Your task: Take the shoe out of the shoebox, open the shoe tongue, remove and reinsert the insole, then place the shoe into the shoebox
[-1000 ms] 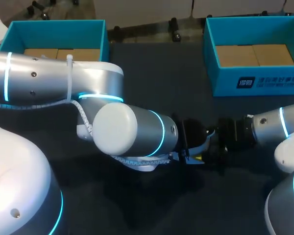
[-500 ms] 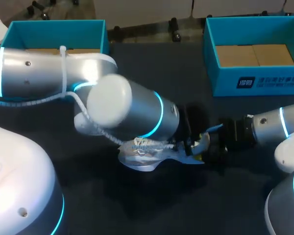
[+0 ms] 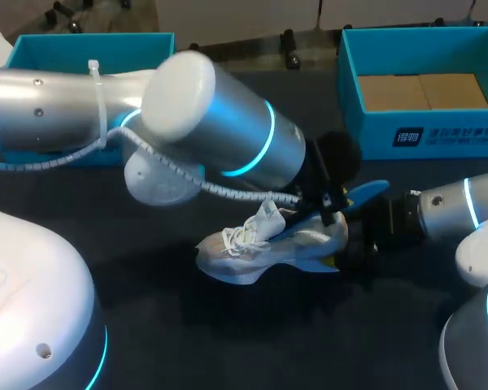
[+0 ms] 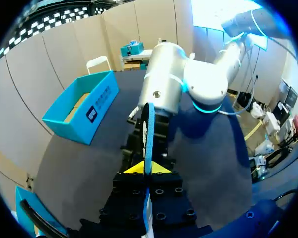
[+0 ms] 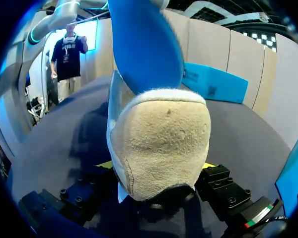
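Insole [image 3: 366, 193] higher, tight in left tool [image 4: 147, 169]; shoe heel [image 5: 161, 144] tight in right tool [image 5: 156, 165]

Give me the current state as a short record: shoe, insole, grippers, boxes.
shoe: white, on the table, outside both boxes
insole: blue, lifted above the shoe's heel; cannot tell if fully out
left gripper: shut on insole
right gripper: shut on shoe at the heel
left box: teal, open, no shoe inside
right box: teal, open, no shoe inside
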Controlling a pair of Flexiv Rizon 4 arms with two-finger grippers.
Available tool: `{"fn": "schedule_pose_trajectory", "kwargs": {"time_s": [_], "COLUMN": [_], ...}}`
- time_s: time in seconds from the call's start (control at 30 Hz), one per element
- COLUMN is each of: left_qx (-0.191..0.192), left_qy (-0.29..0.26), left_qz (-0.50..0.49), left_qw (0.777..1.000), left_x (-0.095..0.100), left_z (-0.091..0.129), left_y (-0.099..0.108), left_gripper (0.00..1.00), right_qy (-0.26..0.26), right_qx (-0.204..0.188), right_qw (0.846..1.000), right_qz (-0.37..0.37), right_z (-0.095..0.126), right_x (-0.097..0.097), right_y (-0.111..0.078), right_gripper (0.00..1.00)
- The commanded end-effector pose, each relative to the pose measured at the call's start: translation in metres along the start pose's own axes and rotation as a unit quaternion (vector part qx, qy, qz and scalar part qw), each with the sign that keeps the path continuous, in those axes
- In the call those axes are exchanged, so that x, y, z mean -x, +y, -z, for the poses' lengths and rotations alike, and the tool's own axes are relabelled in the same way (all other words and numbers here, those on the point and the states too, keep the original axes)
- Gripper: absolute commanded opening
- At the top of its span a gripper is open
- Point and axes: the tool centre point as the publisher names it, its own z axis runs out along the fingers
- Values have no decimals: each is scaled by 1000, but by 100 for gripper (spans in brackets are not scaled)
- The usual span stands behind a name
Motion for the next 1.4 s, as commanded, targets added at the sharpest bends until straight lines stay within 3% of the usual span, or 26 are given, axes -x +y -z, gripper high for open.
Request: {"fn": "schedule_pose_trajectory", "kwargs": {"time_s": [0.03,0.23,0.5,0.97,1.4], "left_qx": [9,-6,-24,-97,-183], "left_qy": [28,61,58,108,151], "left_qz": [6,37,61,133,191], "left_qw": [1000,997,996,980,952], "left_x": [4,3,2,-10,-18], "left_z": [13,29,46,83,123], "left_y": [-13,-33,-53,-101,-138], "left_gripper": [0,0,0,0,0], "right_qy": [-1,-1,-1,-1,-1], "right_qx": [-1,-1,-1,-1,-1], "right_qw": [1000,1000,1000,1000,1000], "right_qz": [0,0,0,0,0], "right_z": [-2,-2,-2,-2,-2], "right_x": [0,0,0,0,0], "right_y": [-1,-1,-1,-1,-1], "right_gripper": [0,0,0,0,0]}}
